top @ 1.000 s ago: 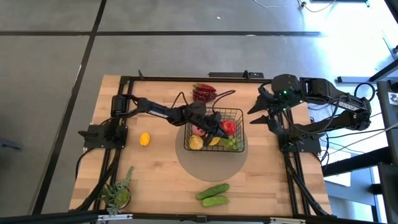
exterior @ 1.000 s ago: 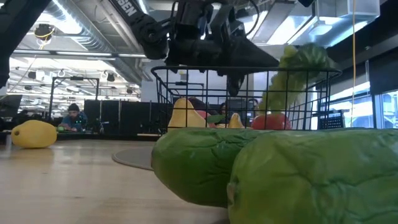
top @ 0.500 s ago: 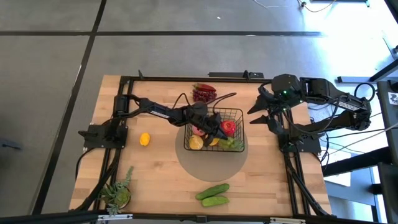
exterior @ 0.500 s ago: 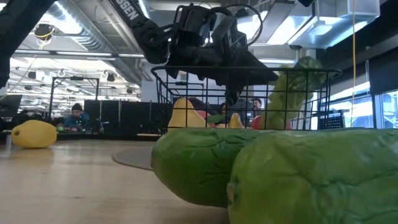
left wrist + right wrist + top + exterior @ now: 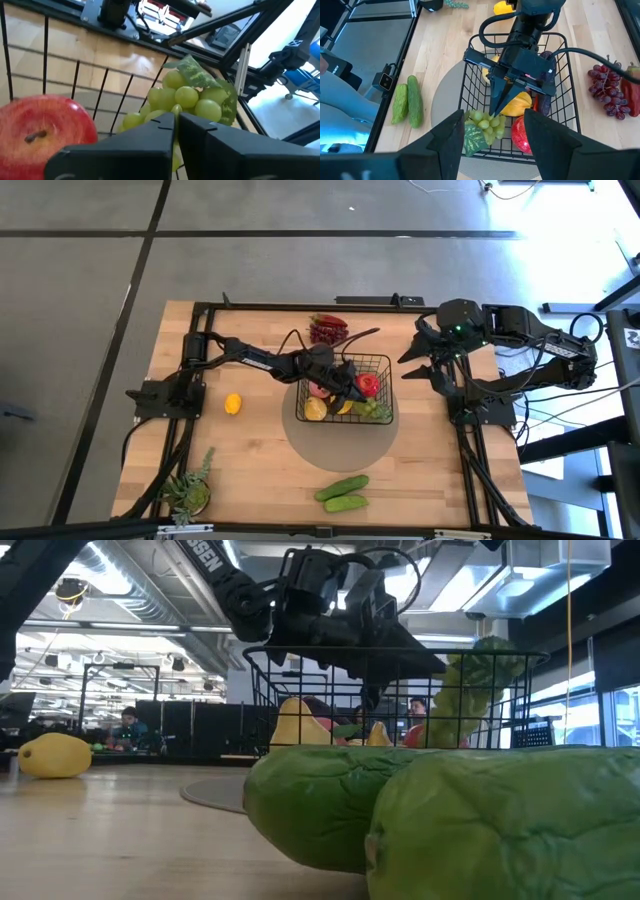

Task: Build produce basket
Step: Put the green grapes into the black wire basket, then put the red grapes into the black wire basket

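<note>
- One black wire-mesh rectangular basket (image 5: 386,364), open on top, sits on a round grey mat (image 5: 340,442) about mid-table, toward the far edge.
- Inside it I count one red apple (image 5: 369,385), one bunch of green grapes (image 5: 376,412) in the corner nearest the right arm, a yellow-orange mango (image 5: 516,104), something pink (image 5: 318,390) that's mostly covered, and a dark purple piece (image 5: 544,102) by one wall. Other bits are too hidden to call.
- Outside the basket: one lemon (image 5: 232,404) on the bare wood well off to the left arm's side, two green cucumbers (image 5: 343,492) lying side by side near the front edge, one bunch of purple grapes (image 5: 326,331) just behind the basket with a red piece (image 5: 329,320) touching it.
- One small spiky green potted plant (image 5: 190,491) in the front left corner.
- Left gripper (image 5: 352,394) reaches in from the left with the arm stretched low across the table, tipped down into the basket. Its fingers (image 5: 150,135) are closed on the green grapes, apple just beside.
- Right gripper (image 5: 418,350) hangs well off to the right of the basket, raised, fingers (image 5: 547,135) half open, holding nothing.
</note>
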Robot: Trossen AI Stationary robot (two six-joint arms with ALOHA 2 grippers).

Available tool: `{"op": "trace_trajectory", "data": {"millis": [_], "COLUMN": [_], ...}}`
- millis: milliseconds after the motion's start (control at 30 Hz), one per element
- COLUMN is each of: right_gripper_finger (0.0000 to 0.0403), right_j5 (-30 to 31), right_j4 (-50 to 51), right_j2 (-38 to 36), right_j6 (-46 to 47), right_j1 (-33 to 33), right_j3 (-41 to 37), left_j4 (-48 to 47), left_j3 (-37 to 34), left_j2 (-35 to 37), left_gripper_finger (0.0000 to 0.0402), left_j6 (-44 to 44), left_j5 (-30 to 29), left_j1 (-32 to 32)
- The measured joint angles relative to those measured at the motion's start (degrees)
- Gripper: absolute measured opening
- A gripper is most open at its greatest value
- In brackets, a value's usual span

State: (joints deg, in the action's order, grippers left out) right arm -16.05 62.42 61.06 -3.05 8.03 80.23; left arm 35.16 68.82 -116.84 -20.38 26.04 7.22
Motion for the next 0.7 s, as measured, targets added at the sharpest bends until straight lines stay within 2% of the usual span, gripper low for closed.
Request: {"op": "trace_trajectory", "data": {"millis": [333,700], "right_gripper_finger": [0.0199,0.0199], "right_j5": [0.0,-0.1], "right_j4": [0.0,0.1], "right_j2": [0.0,0.0], "right_j6": [1.0,1.5], "right_j1": [0.0,0.0], "right_j3": [0.0,0.0], "left_j4": [-0.2,0.4], "left_j3": [0.0,1.5], "left_j2": [0.0,0.4], "left_gripper_finger": [0.0073,0.0080], "left_j6": [0.0,0.0], "left_j5": [-1.1,0.7], "left_j1": [0.0,2.2]}}
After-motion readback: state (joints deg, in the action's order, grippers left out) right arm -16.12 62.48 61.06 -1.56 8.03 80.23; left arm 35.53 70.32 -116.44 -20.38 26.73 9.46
